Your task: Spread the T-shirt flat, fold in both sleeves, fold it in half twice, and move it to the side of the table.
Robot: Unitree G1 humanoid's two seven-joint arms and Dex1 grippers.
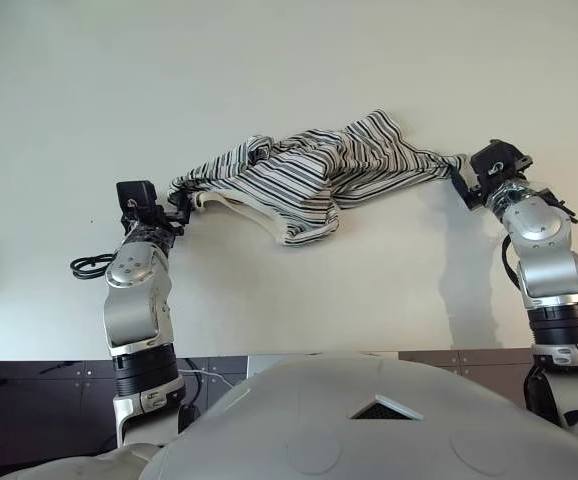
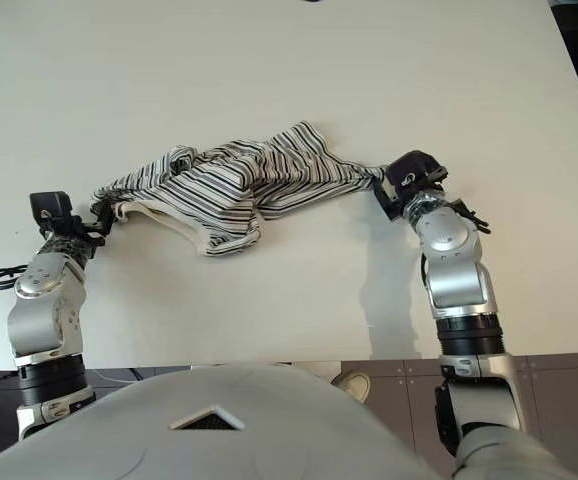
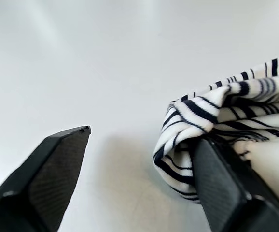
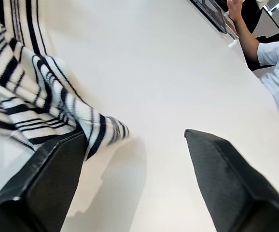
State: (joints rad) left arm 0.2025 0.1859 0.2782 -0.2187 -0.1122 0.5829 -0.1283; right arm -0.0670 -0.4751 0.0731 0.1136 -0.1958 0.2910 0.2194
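T-shirt (image 1: 309, 180): striped, bunched, mid-table (image 1: 269, 60), lying between both grippers.
Left gripper (image 1: 176, 212): fingers spread wide; one finger touches the shirt's edge.
Right gripper (image 1: 465, 184): fingers spread wide; cloth against one finger.

Black-and-white striped T-shirt (image 1: 309, 175), crumpled, strung sideways in a rumpled band on the table (image 1: 269, 60)

- No writing, label, number or sign can be read in any view.
- The T-shirt (image 1: 309, 180) shows only dark and white stripes, with no legible print.
- The table (image 1: 289, 60) around it carries no readable marking.
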